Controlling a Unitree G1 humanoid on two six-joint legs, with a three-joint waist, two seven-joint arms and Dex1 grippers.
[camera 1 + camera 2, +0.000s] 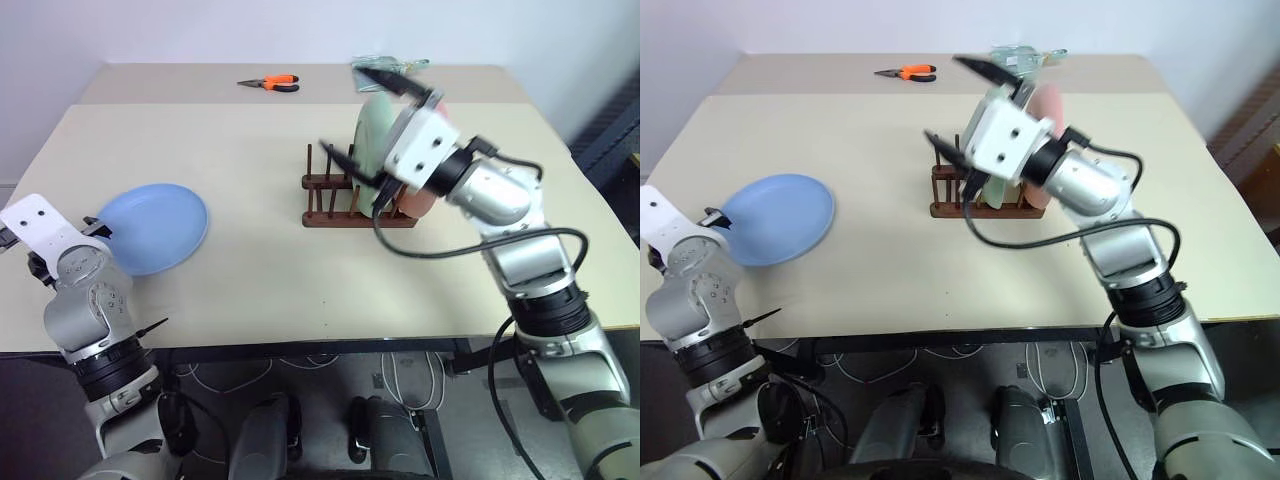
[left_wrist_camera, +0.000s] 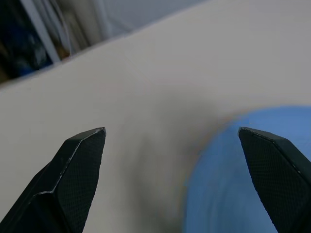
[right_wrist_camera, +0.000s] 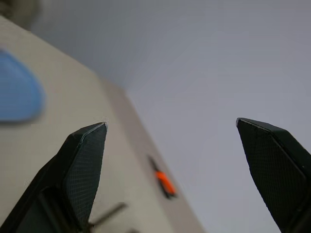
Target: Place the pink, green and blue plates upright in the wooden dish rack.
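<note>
1. Your right end effector (image 1: 962, 105), fingers apart and empty, sits right beside the green plate (image 1: 375, 135) and pink plate (image 1: 1047, 105), both upright in the rack (image 1: 330, 205) at centre frame; a careless swing could topple them.
2. The blue plate (image 1: 155, 227) lies flat on the tabletop (image 1: 250, 280) at left, by your left end effector (image 2: 177, 155), also spread; its thin rim may slip.

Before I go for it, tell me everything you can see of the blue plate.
The blue plate is round, shallow, plain light blue with a matte look. It lies flat on the beige table, near the robot's left edge, apart from the wooden dish rack. The open left gripper hovers at its rim; nothing grips it.
</note>
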